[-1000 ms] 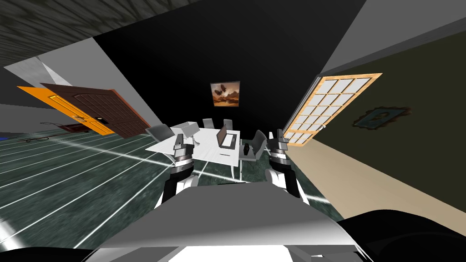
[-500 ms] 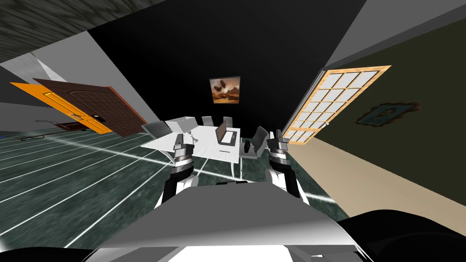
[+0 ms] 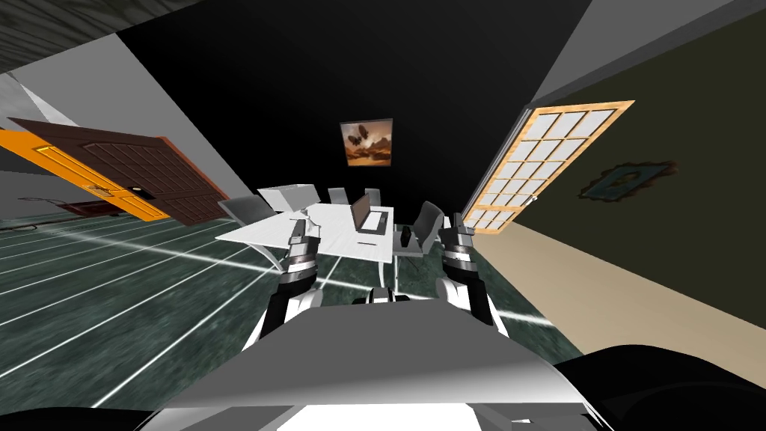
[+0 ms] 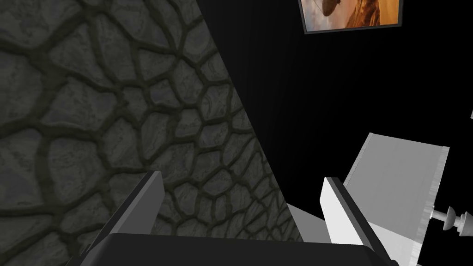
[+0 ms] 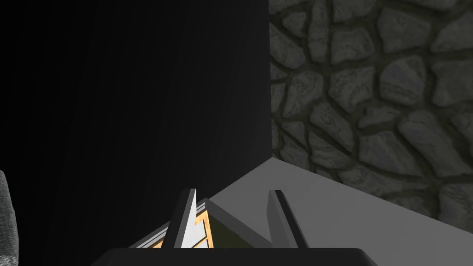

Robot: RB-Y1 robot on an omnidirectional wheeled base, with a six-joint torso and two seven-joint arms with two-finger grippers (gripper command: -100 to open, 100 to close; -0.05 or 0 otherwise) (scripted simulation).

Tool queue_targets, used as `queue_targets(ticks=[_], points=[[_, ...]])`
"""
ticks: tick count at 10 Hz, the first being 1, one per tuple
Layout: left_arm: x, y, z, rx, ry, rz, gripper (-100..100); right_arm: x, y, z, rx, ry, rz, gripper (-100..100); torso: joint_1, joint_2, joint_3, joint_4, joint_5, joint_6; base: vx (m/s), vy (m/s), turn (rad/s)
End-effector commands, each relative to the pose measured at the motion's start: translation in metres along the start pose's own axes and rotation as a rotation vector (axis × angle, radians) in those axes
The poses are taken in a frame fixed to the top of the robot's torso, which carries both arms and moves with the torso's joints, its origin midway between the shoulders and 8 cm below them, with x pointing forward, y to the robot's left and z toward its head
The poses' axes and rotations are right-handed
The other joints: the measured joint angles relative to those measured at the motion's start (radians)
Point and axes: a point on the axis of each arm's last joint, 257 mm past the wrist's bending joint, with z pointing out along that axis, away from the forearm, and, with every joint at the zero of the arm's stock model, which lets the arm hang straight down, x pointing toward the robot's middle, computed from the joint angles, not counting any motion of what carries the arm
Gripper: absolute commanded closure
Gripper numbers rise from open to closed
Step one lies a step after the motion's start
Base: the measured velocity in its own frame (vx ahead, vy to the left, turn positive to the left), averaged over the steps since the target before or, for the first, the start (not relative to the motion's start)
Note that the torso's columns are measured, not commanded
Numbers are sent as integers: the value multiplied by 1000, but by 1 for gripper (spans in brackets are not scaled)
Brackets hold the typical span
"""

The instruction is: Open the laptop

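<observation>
A laptop (image 3: 369, 218) stands on the white table (image 3: 262, 233), ahead of me and right of its middle. Its dark lid is raised above a light keyboard. My left gripper (image 3: 299, 224) is held up in front of the table's near edge, well short of the laptop. In the left wrist view the left gripper (image 4: 242, 178) is open with nothing between its fingers (image 4: 148, 194). My right gripper (image 3: 454, 221) is raised to the right of the table, beside a chair. In the right wrist view the right gripper (image 5: 233, 191) has its fingers narrower apart and holds nothing.
A grey box (image 3: 288, 197) sits at the table's far left; the box (image 4: 397, 184) also appears beyond my left fingers. Grey chairs (image 3: 423, 224) ring the table, and a small dark object (image 3: 405, 239) lies by the right one. A brown door (image 3: 142, 179) hangs left, a glazed door (image 3: 542, 164) right.
My base has rolled closer to the table and turned a little, so the table and laptop sit larger and the doors have slid outward. Both arms keep their raised pose.
</observation>
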Motion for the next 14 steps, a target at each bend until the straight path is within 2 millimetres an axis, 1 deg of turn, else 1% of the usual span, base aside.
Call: queue_targets(ticks=[1, 3, 6, 10, 14], points=[[3, 12, 3, -32, 56, 44, -100, 0, 0, 0, 0, 0, 0, 0, 0, 1, -1, 1, 0, 0, 0, 25, -139], [1, 25, 7, -66, 79, 76, -100, 0, 0, 0, 0, 0, 0, 0, 0, 1, -1, 1, 0, 0, -2, 37, -185], [-7, 48, 13, -132, 86, 119, -100, 0, 0, 0, 0, 0, 0, 0, -1, 1, -1, 1, 0, 0, -9, 38, -214], [-23, 79, 19, -227, 74, 170, -100, 0, 0, 0, 0, 0, 0, 0, -1, 1, -1, 1, 0, 0, -11, 39, -218], [-40, 106, 22, -313, 58, 213, -100, 0, 0, 0, 0, 0, 0, 0, -1, 1, -1, 1, 0, 0, -11, 36, -185]])
